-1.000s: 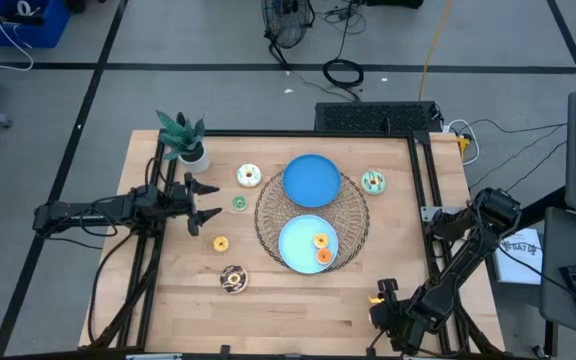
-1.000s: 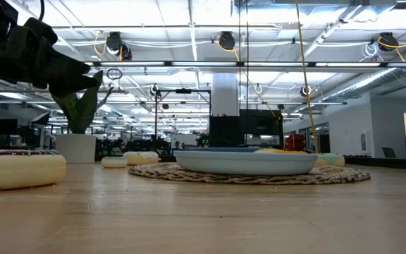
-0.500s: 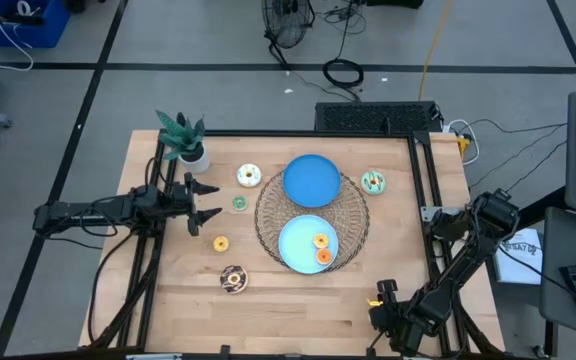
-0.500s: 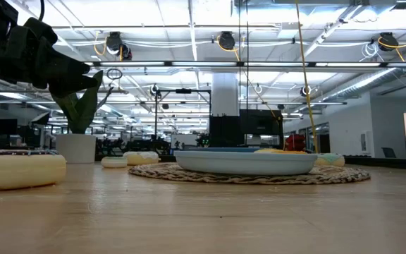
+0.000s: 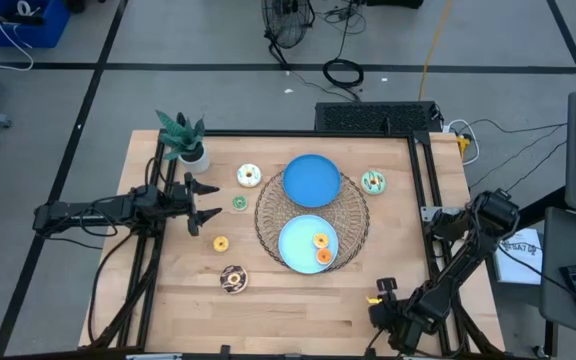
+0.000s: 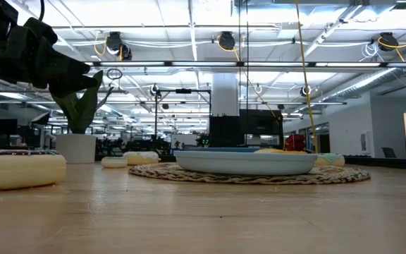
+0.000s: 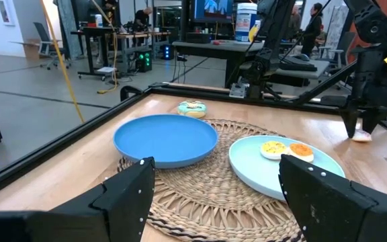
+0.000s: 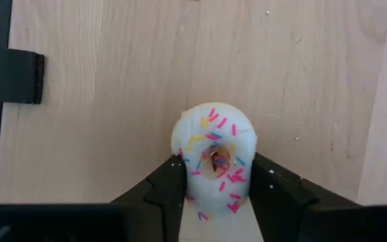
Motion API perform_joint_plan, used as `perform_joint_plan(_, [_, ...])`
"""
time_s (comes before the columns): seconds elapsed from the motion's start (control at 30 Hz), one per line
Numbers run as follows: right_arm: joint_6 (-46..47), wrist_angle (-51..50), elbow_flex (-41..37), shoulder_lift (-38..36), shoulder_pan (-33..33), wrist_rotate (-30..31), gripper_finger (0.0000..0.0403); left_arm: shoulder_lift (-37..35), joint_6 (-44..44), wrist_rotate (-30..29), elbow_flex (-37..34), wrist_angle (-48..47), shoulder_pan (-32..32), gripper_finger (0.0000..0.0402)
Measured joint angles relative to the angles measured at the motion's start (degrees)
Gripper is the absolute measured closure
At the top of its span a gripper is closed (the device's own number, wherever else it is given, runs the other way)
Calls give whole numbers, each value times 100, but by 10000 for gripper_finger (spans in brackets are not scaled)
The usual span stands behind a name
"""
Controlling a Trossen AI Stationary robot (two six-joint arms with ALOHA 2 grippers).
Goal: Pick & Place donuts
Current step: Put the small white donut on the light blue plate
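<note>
My right gripper (image 5: 380, 297) points down at the table's near right corner, shut on a white donut with coloured sprinkles (image 8: 213, 158). My left gripper (image 5: 216, 200) hovers open over the table's left side, facing the plates; it holds nothing. Loose on the wood lie a white donut (image 5: 249, 175), a green one (image 5: 239, 203), an orange one (image 5: 220, 243), a chocolate one (image 5: 233, 278) and a teal one (image 5: 373, 182). Two orange-toned donuts (image 5: 321, 248) lie flat on the near light-blue plate (image 5: 293, 245). My right gripper pinches the sprinkled donut between its two fingers (image 8: 170, 185), one on each opposite side of the ring's outer rim (image 8: 183, 168). The fingers come from above, pointing down. The donut lies flat with its iced face up, low at the table (image 7: 361, 136); whether it rests there I cannot tell.
A round woven mat (image 5: 350, 212) carries the two blue plates; the far plate (image 5: 312, 180) is bare. A potted plant (image 5: 183, 140) stands at the far left corner. Black frame rails (image 5: 423, 180) run along the table's edges. Bare wood lies along the near edge.
</note>
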Motion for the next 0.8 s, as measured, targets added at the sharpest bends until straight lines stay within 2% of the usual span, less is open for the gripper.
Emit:
perform_joint_plan(0.4, [-674, 90, -5, -292, -197, -48, 275, 1, 0, 2, 0, -1, 0, 91])
perform_joint_plan(0.8, [-2720, 1572, 4, -301, -928, -24, 275, -1, 0, 2, 0, 1, 0, 91])
